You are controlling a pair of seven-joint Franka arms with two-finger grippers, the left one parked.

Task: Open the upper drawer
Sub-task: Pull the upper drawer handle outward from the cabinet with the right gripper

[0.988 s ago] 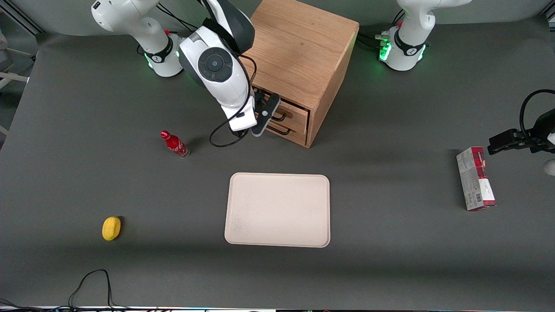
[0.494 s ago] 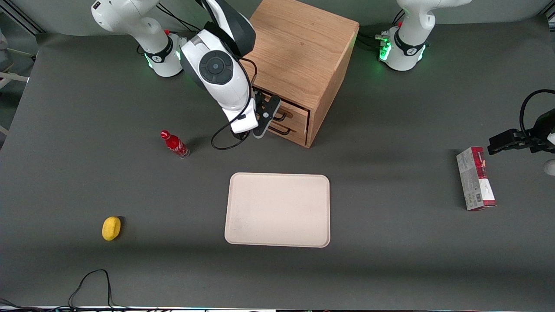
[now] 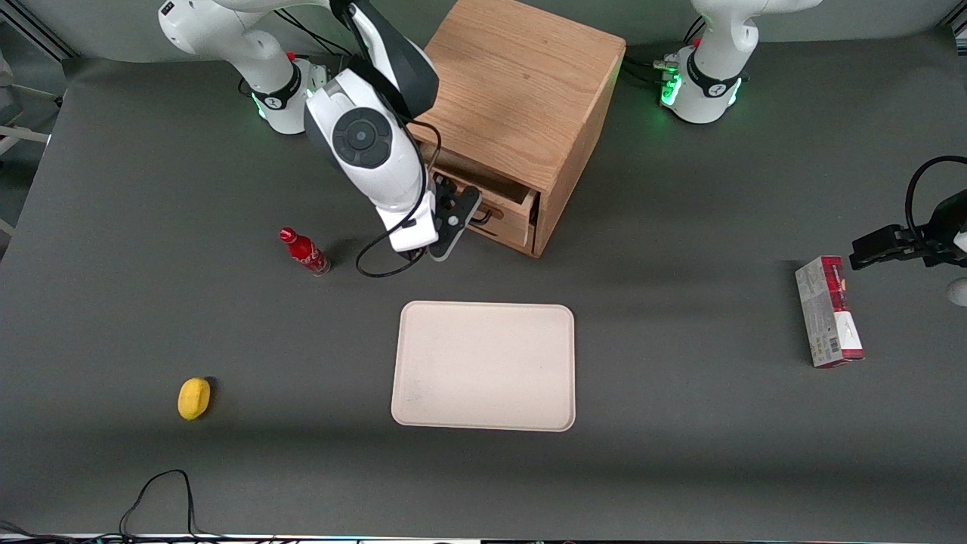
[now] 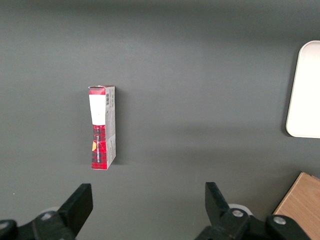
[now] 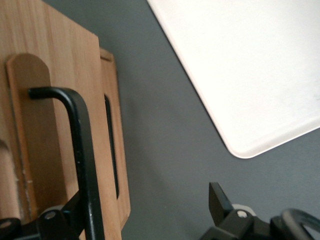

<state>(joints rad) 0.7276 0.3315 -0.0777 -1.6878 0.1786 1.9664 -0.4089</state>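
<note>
Upper drawer (image 3: 505, 209), seemingly ajar, faces hand (image 3: 452, 215).

Tray (image 3: 483, 366), red bottle (image 3: 304, 251), lemon (image 3: 193, 398), carton (image 3: 828, 311).

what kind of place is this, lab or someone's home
Most likely a robotics lab: a gray-matted table, the right arm's gripper at the upper drawer of a small wooden cabinet, and scattered props like a tray.
</note>
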